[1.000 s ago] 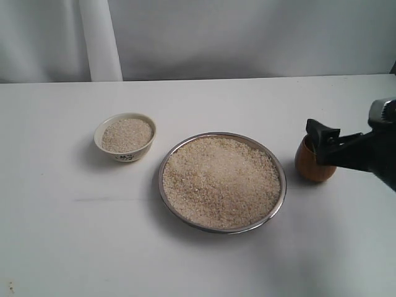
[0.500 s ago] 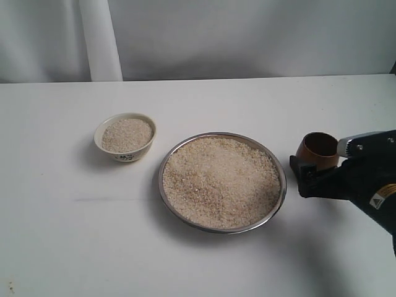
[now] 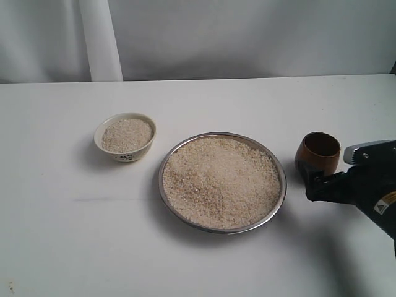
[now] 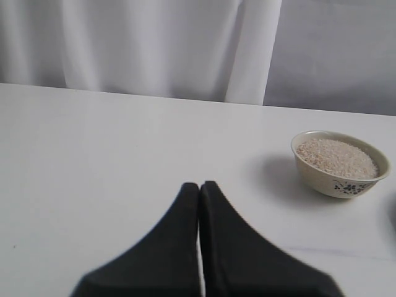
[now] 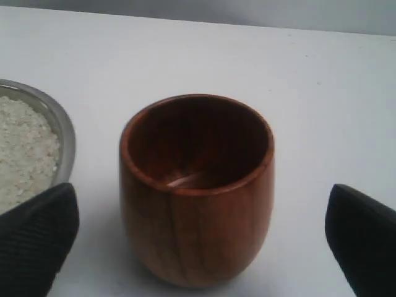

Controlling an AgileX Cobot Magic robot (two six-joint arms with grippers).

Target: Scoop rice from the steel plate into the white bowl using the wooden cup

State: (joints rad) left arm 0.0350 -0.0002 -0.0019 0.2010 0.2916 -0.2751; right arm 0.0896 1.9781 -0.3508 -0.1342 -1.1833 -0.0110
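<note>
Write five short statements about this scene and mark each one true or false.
1. The wooden cup stands upright on the table beside the steel plate. True.
2. The right gripper is clamped on the cup. False: its fingers are spread on either side of the cup, clear of it.
3. The white bowl holds rice. True.
4. The cup is full of rice. False: its inside is empty.
5. The left gripper is open. False: its fingers are pressed together, holding nothing.
</note>
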